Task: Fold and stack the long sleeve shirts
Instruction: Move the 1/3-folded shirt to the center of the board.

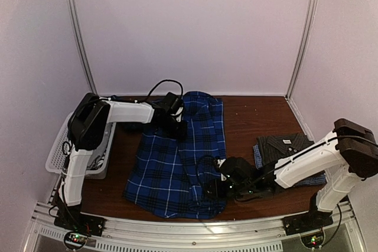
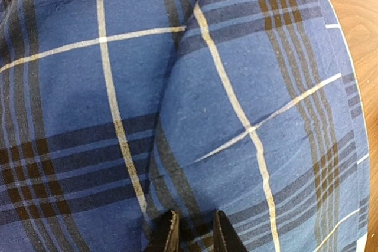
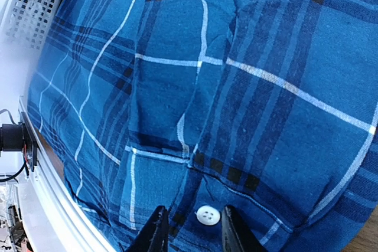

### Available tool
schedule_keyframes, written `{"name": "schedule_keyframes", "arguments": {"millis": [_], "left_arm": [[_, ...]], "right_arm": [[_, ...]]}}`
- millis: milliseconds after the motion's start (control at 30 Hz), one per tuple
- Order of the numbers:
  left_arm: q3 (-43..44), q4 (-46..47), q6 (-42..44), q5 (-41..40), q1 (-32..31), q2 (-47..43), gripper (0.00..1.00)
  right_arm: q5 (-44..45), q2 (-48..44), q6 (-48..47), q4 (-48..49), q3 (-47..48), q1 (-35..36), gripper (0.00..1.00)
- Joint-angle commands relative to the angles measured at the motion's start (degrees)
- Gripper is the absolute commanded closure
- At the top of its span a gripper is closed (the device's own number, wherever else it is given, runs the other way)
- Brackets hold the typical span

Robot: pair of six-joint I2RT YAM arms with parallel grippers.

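Observation:
The royal-blue plaid shirt (image 1: pixel 177 160) lies spread on the brown table (image 1: pixel 260 116), between the arms. My left gripper (image 1: pixel 175 124) is at its far left part, and in the left wrist view the gripper (image 2: pixel 196 234) is shut on a raised fold of the plaid cloth (image 2: pixel 236 87). My right gripper (image 1: pixel 215 188) is at the shirt's near right corner. In the right wrist view it (image 3: pixel 194 231) pinches the button edge (image 3: pixel 207 215) of the shirt (image 3: pixel 266 98). The dark grey checked shirt (image 1: pixel 283 144) lies folded at the right, on top of the pale blue shirt (image 1: pixel 258 156).
A white mesh basket (image 1: pixel 59 146) stands at the table's left edge, beside the left arm; its wall also shows in the right wrist view (image 3: pixel 35 4). The metal front rail (image 1: pixel 195 228) runs just below the shirt's near hem. White walls close the back and sides.

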Motion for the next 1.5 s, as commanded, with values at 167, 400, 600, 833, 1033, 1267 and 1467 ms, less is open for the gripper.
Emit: {"name": "schedule_keyframes", "arguments": {"millis": [167,400,600,833,1033,1267,1467], "left_arm": [[2.52,1.32,-4.47,2.73,-0.64,4.66,0.78],[6.62,1.88,-8.57,3.45,-2.27,7.38,0.78],[9.1,3.79,-11.3,4.96,-3.56,9.16,0.78],[13.94,-0.75,-8.13,3.1,-3.49,7.48,0.72],[11.94,-2.83,-5.86,0.32,-2.66,-0.56,0.66],[-0.39,-3.16,-3.5,-4.63,2.57,-15.02,0.61],[-9.09,-4.23,-2.9,-8.1,11.32,-24.4,0.6]], "right_arm": [[3.53,-6.02,2.51,-3.01,-7.43,-0.81,0.66],[4.37,-13.98,2.75,-5.92,-13.81,-4.2,0.65],[5.06,-21.24,1.37,-11.73,-15.45,-7.49,0.64],[6.68,-27.93,-0.77,-19.76,-9.37,-6.35,0.61],[8.67,-27.94,-3.64,-20.24,-3.46,-6.28,0.58],[6.09,-19.85,-6.64,-14.61,0.79,-9.38,0.59],[2.22,-13.01,-7.62,-8.0,1.41,-12.43,0.59]]}}
